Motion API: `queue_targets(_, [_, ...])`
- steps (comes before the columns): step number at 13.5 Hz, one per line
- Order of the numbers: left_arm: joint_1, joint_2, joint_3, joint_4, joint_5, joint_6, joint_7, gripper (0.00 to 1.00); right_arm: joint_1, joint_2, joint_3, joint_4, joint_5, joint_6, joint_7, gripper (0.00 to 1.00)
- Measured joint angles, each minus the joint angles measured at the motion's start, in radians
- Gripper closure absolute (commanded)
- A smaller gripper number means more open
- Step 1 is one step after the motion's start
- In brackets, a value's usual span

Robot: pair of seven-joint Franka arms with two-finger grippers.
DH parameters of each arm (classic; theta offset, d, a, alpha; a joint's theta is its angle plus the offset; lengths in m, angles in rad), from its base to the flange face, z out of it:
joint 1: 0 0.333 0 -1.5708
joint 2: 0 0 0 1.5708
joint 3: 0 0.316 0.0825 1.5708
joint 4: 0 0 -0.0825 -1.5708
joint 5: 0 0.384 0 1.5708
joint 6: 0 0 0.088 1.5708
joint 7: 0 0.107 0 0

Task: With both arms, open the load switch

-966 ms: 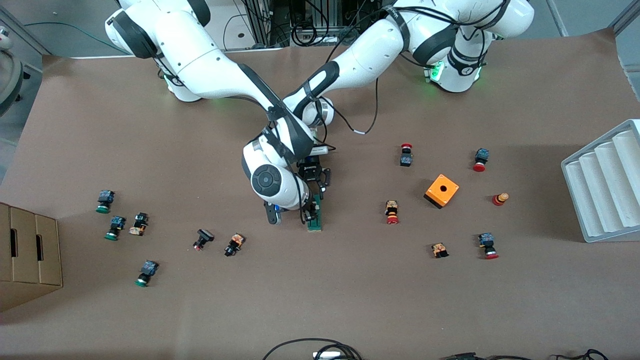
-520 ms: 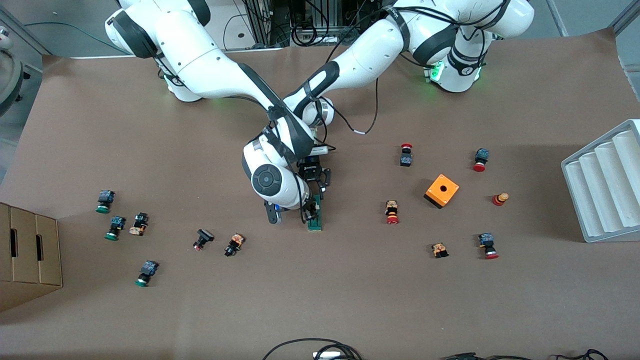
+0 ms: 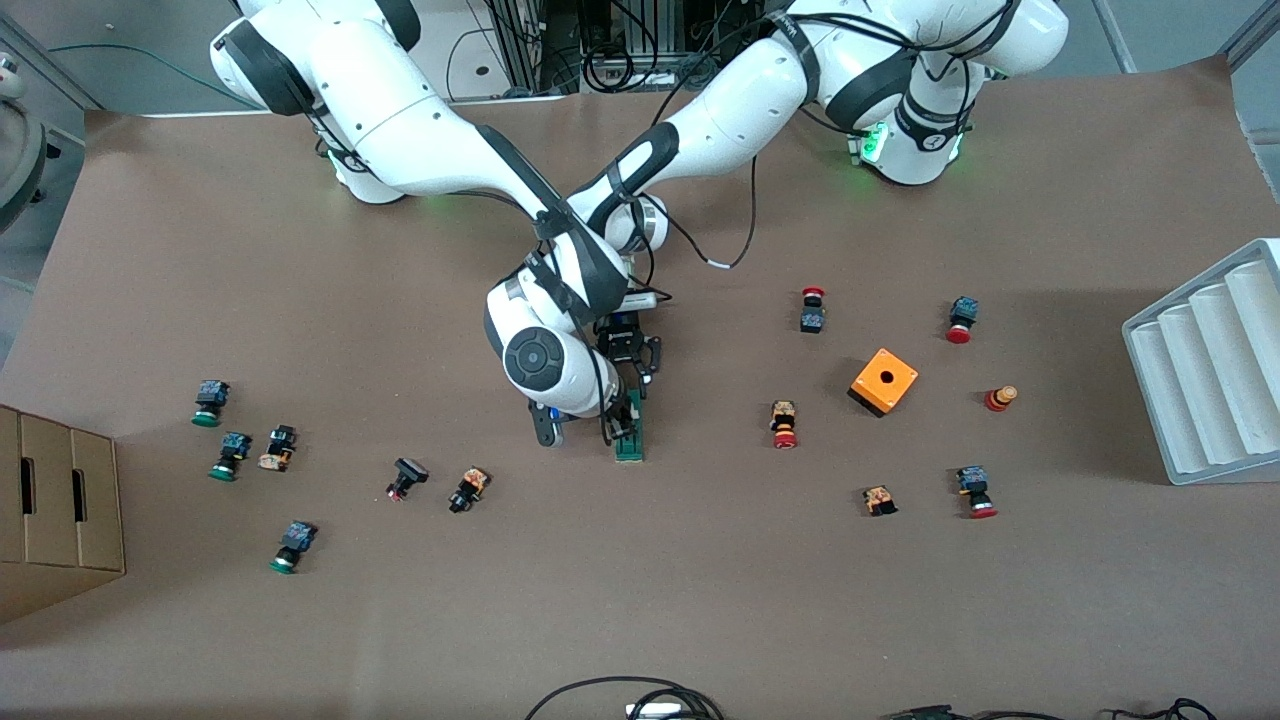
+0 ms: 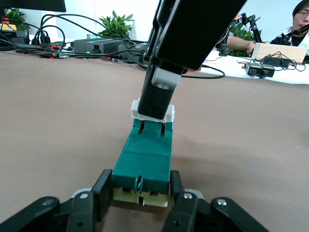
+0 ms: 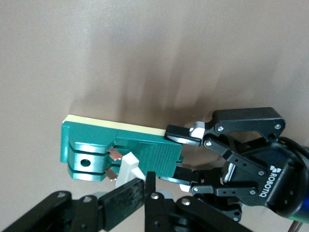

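- The load switch (image 3: 630, 437) lies flat near the middle of the table (image 3: 640, 600).
- The left gripper (image 4: 139, 193) is clamped on the switch's body at one end, pinning it down.
- The right gripper (image 5: 137, 189) is pinched on the white lever (image 5: 129, 168) at the other end.
- To do this well, I'd say: keep the body pinned and swing the lever along its hinge arc without dragging the block.

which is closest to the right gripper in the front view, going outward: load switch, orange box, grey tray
1. load switch: at mid-table, right at the right gripper, whose jaws are shut on its white lever.
2. orange box: toward the left arm's end of the table.
3. grey tray: at the table's edge, at the left arm's end.
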Motion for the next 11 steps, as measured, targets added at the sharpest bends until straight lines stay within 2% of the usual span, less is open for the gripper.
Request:
queue_targets(6, [0.0,0.0,0.0,0.0,0.0,0.0,0.0,0.45,0.003,-0.004,0.0,-0.011,0.0,0.013,0.0,0.94])
queue_targets(11, [0.0,0.0,0.0,0.0,0.0,0.001,0.0,0.45,0.017,-0.003,0.0,-0.048,-0.003,0.08,-0.001,0.95])
